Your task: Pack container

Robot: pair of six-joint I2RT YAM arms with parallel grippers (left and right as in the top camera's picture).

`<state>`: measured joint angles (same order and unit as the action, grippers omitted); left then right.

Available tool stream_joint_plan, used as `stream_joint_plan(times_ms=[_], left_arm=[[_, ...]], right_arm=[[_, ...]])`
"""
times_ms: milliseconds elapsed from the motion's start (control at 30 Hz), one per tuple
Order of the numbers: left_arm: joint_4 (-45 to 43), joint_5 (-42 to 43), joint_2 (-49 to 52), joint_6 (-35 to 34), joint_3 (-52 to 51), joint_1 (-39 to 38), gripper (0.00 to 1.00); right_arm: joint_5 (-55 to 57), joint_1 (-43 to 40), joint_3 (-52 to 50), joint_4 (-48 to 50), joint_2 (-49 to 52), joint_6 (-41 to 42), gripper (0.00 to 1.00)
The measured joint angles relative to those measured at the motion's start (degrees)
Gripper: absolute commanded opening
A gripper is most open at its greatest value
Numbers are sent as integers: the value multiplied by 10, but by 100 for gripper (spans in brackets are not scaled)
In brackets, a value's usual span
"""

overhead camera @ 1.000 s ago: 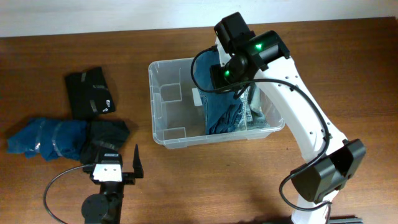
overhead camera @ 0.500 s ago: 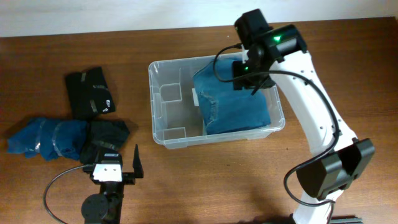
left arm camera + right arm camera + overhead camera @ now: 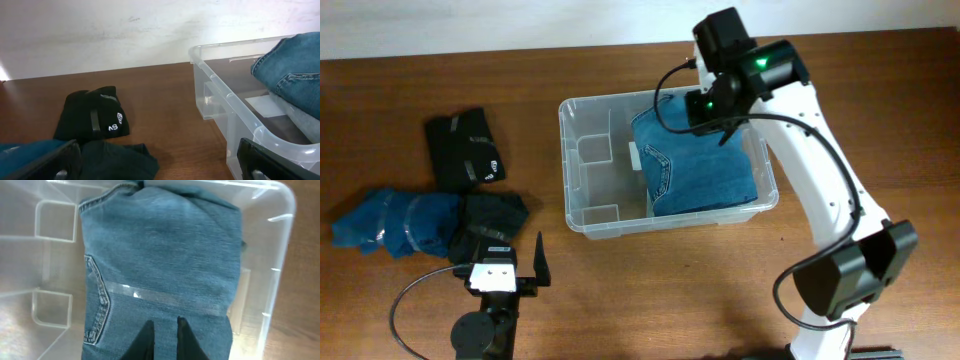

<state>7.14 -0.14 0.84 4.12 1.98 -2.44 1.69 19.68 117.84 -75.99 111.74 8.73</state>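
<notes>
Container (image 3: 582, 190): sitting mid-tabletop (image 3: 670, 290), holding folded jeans (image 3: 705, 170) in its right half, leaving space for more.
Right claw (image 3: 165, 330): hovering above the jeans, fingers nearly together, grasping nothing.
Left claw (image 3: 160, 165): resting released beside unpacked clothes (image 3: 420, 220).

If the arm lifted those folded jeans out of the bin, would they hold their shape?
Probably yes. The jeans are soft denim, folded flat in the container, but the clear band around them would likely keep them folded. Thick layered cloth suggests some weight, and little slipperiness.

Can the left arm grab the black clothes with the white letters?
Probably yes. The folded black garment lies bare on the table, just ahead of the left gripper, whose fingers are spread apart, with nothing between.
</notes>
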Motion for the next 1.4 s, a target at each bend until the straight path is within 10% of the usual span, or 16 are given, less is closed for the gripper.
stream_joint_plan(times_ms=[1100,1233,1400], left_arm=[[0,0,0,0,0,0,99],[0,0,0,0,0,0,99],[0,0,0,0,0,0,99]], right_arm=[[-11,-78,1,-21,144,26,5],[-13,-93,45,-51,121,24,21],[-17,-154,101,-62,53,29,75]])
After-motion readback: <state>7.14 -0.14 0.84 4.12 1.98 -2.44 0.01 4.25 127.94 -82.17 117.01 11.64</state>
